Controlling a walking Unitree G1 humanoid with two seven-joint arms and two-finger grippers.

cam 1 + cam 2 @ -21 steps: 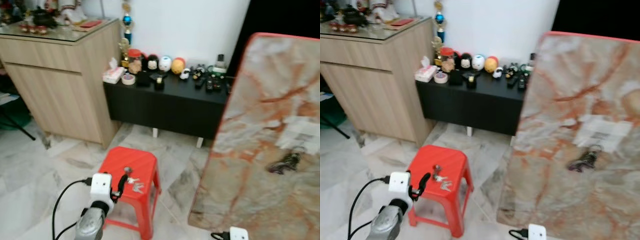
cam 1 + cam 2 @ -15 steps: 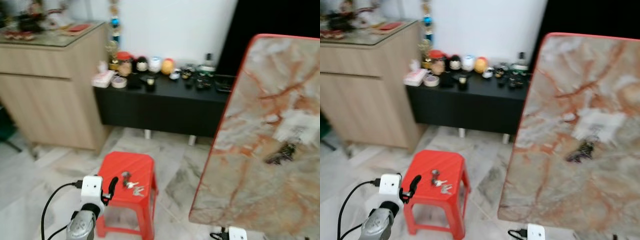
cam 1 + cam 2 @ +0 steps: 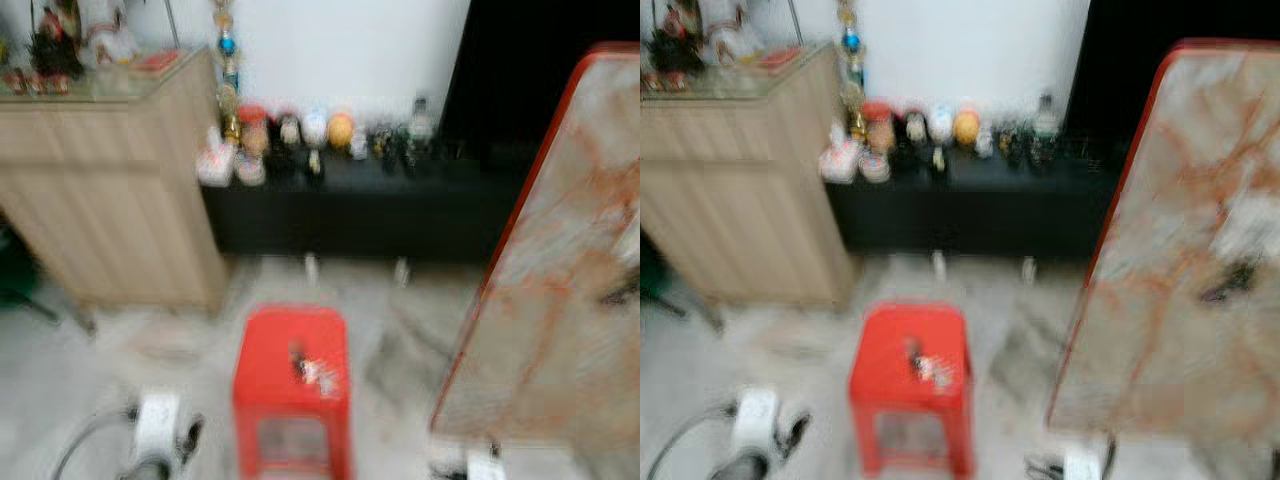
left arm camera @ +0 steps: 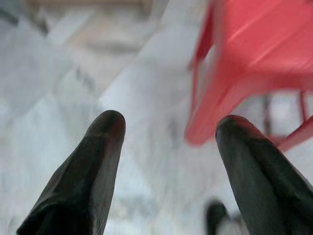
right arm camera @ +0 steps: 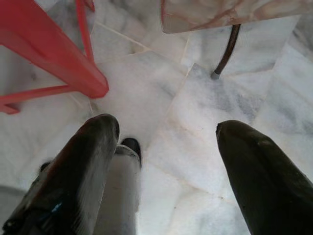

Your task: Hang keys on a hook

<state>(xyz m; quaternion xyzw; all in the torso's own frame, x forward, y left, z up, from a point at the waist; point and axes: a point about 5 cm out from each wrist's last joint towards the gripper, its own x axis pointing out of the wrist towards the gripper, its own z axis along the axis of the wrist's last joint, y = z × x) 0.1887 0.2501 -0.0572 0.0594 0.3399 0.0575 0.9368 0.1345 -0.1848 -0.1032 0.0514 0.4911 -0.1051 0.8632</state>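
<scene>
so i'm approaching: keys (image 3: pixel 318 372) lie mid-stool (image 3: pixel 270 345); left gripper (image 4: pixel 168 147) and right gripper (image 5: pixel 166 147) gape empty; next, reach down.

1. You've got the stool (image 3: pixel 291 385) dead ahead on the floor (image 3: pixel 80 365), with the keys (image 3: pixel 318 373) lying on its seat.
2. Behind it, the low table (image 3: pixel 370 205) runs along the wall, a row of small ornaments (image 3: pixel 300 135) on top.
3. On your left, the cabinet (image 3: pixel 105 215) stands beside that table.
4. On your right, the tilted slab (image 3: pixel 560 300) leans, near the stool.
5. Your left gripper (image 4: pixel 168 132) hangs low, left of the stool; your right gripper (image 5: pixel 166 129) hangs over the floor between stool and slab.
</scene>
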